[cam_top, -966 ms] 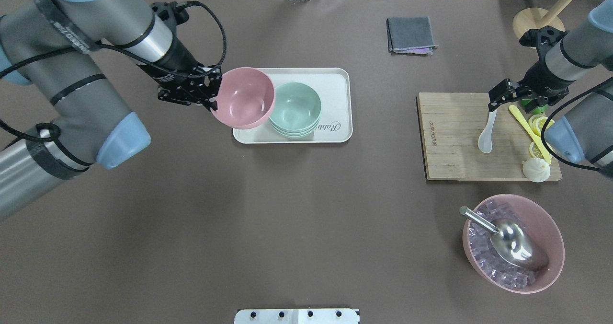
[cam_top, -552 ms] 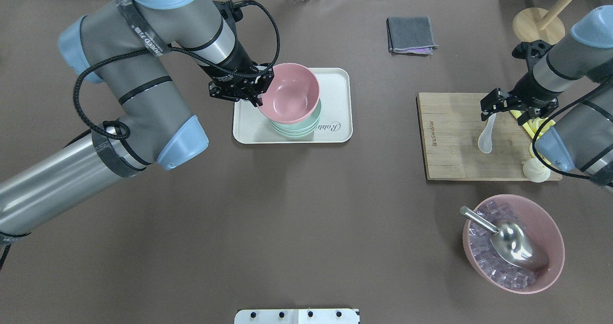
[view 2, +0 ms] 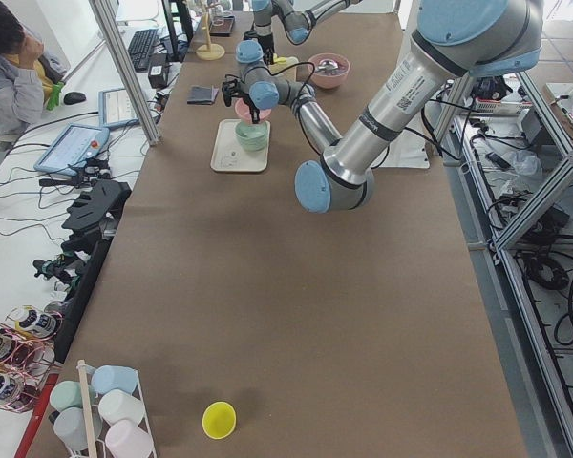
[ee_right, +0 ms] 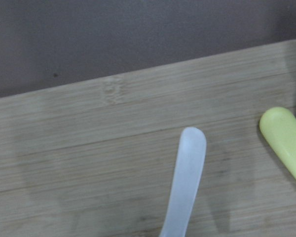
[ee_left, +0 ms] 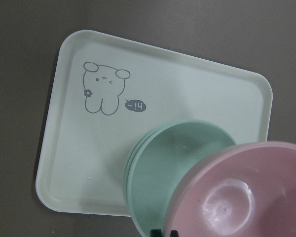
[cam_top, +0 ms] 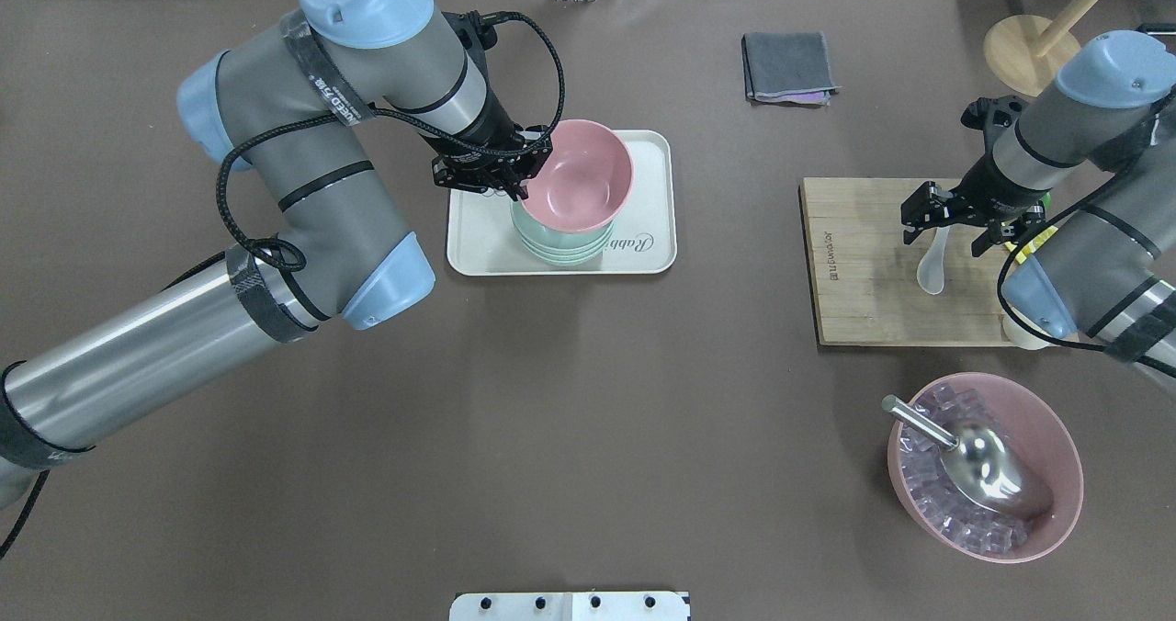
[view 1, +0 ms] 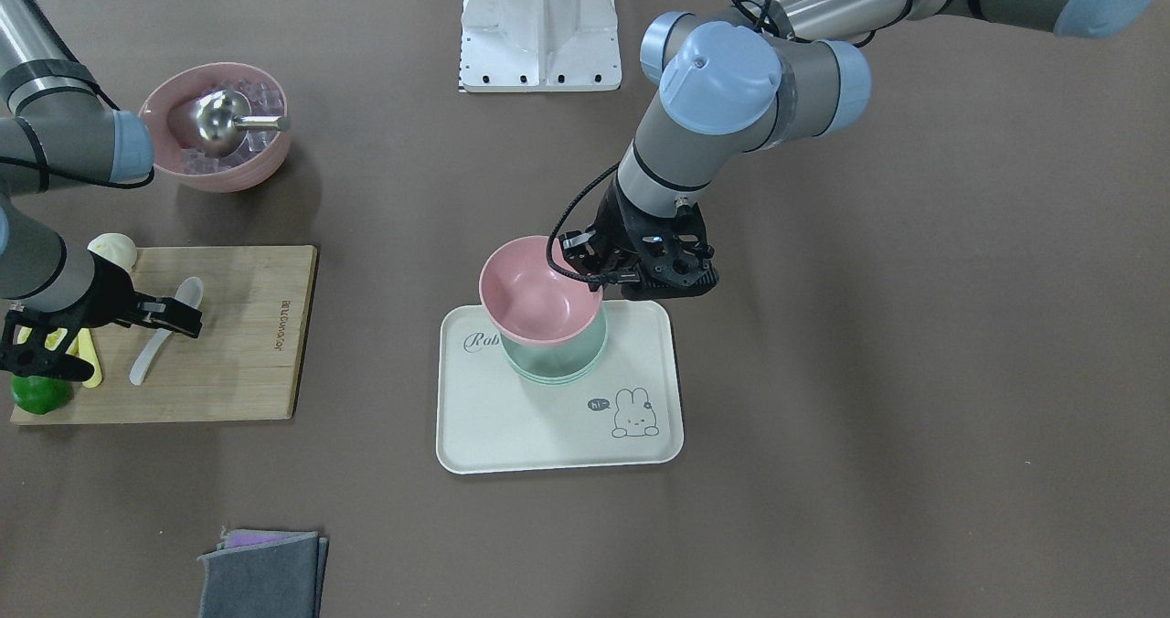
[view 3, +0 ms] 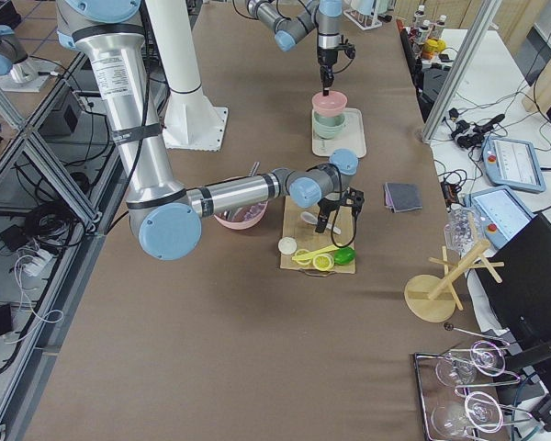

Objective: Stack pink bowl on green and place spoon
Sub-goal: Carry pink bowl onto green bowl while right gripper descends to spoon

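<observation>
Pink plastic bowl [cam_top: 579,175], empty, hangs tilted over a nested stack of pale green bowls [cam_top: 560,244]. It is pinched at its rim by the left gripper [cam_top: 520,189], whose fingers are clamped on the wall nearest the arm. It covers most of the stack but sits off-centre, and I cannot tell whether its base touches the top green bowl. The stack looks like three bowls, though the rims lie too close together to count surely. The part of the top bowl that shows in the left wrist view is empty. The stack stands on a pale rectangular tray with a rabbit drawing [cam_top: 652,157], at the end nearer the robot.

On the robot's right lies a wooden cutting board [cam_top: 864,263]. A white ceramic soup spoon [cam_top: 932,267] lies flat on it. The right gripper [cam_top: 944,233] is low over the spoon's handle end, jaws spread wide with one finger on each side, gripping nothing. A yellow plastic knife [ee_right: 283,133] lies just beside the white spoon. A white bun [view 1: 111,250] and a green lime [view 1: 37,394] sit at the board's outer edge.

Nearer the robot stands a larger pink bowl [cam_top: 1066,474] filled with clear ice cubes [cam_top: 946,511], and a steel scoop [cam_top: 992,465] rests in them.

Counted: two pink bowls, one spoon, one knife, one scoop, one tray, one board.
</observation>
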Controlling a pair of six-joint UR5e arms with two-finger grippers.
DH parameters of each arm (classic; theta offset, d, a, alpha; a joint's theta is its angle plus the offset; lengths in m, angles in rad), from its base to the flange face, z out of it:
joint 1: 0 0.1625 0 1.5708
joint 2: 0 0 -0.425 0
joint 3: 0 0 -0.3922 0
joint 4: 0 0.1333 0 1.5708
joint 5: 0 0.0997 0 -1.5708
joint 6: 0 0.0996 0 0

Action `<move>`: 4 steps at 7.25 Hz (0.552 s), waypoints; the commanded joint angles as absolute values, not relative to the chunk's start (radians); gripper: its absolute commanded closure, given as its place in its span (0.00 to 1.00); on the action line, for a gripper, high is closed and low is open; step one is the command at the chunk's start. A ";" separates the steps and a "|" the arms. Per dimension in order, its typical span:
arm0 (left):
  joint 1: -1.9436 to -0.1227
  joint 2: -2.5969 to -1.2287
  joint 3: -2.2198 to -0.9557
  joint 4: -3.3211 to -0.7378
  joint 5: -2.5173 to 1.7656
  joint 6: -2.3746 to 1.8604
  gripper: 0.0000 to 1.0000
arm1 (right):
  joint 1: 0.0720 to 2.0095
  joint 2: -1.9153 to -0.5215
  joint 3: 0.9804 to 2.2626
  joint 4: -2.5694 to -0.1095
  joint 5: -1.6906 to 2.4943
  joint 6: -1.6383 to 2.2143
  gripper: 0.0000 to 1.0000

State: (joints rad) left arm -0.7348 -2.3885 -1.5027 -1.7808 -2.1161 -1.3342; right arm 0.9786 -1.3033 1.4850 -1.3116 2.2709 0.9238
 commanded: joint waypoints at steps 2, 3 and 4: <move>-0.733 -2.387 -1.489 -1.810 -2.112 -1.333 1.00 | 0.977 -1.273 1.451 -1.312 2.264 0.949 0.20; -0.732 -2.387 -1.489 -1.810 -2.112 -1.333 1.00 | 0.977 -1.273 1.453 -1.312 2.264 0.953 0.53; -0.727 -2.384 -1.486 -1.810 -2.112 -1.333 1.00 | 0.979 -1.275 1.453 -1.312 2.267 0.951 0.99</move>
State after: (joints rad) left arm -0.7307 -2.3859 -1.4886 -1.8096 -2.1123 -1.3331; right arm 0.9774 -1.2745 1.4530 -1.3116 2.2648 0.9497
